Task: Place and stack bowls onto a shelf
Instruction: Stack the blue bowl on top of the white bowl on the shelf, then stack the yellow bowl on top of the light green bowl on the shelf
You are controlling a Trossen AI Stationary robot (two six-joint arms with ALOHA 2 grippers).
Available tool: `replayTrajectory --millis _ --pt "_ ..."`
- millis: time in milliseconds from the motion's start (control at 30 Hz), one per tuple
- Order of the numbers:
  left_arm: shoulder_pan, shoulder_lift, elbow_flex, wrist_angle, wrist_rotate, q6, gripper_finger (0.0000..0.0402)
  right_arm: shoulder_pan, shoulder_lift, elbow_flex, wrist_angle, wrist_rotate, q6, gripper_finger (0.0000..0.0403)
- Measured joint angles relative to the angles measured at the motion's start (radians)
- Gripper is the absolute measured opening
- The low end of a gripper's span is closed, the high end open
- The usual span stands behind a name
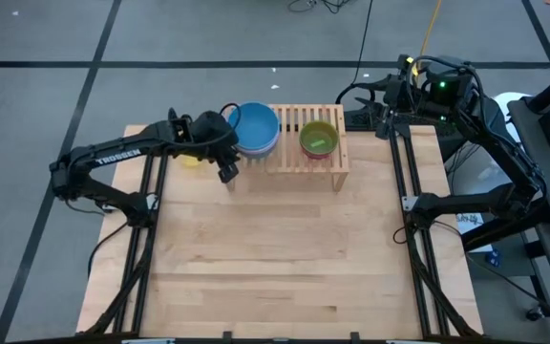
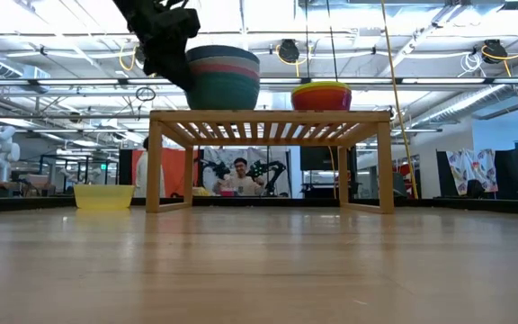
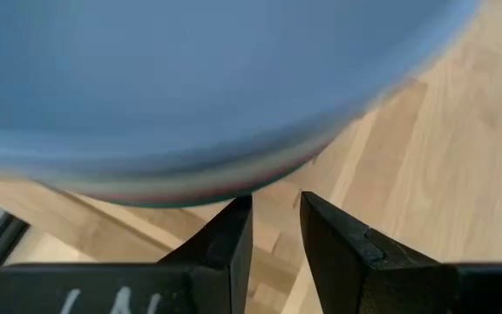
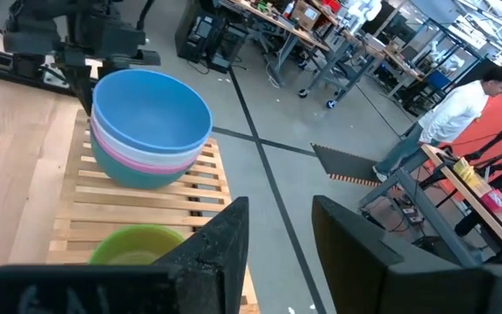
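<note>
Left pincer (image 1: 228, 172) hovers just off the shelf's (image 1: 306, 162) left end, fingers parted and empty, right beside the big stack (image 1: 254, 127): blue bowl on top, white, pink and teal nested below. That stack sits on the slats at the shelf's left. Toward the right end stands the small stack (image 1: 319, 139), lime green on top. A yellow bowl (image 2: 103, 197) lies on the desk (image 1: 275, 258), left of the shelf. Right pincer (image 4: 277, 228) waits open behind the shelf, holding nothing.

Stacked bowls (image 1: 256, 129) on shelf (image 1: 299, 158)
</note>
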Motion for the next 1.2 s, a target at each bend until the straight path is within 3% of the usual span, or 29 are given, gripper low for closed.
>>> replayTrajectory --millis 233,400,600,700,900,1200 --pt "-0.023 -0.066 0.001 -0.046 0.004 -0.01 0.0104 0.0 0.0 0.0 0.0 0.0 0.0 0.0121" --pt "-0.046 -0.16 0.001 -0.314 -0.034 -0.087 0.0104 0.0 0.0 0.0 0.0 -0.001 0.001 0.0121" --pt "-0.048 -0.211 0.001 -0.541 -0.164 -0.131 0.0104 0.0 0.0 0.0 0.0 -0.001 0.001 0.0121" --pt "-0.034 -0.205 0.001 -0.563 -0.231 -0.162 0.0104 0.0 0.0 0.0 0.0 -0.001 0.001 0.0121" --pt "0.067 -0.143 0.001 -0.574 -0.236 -0.348 0.0104 0.0 0.0 0.0 0.0 -0.001 0.001 0.0121" --pt "0.226 0.003 0.0 -0.584 -0.172 -0.332 0.0104 0.0 0.0 0.0 0.0 -0.002 0.001 0.0121"
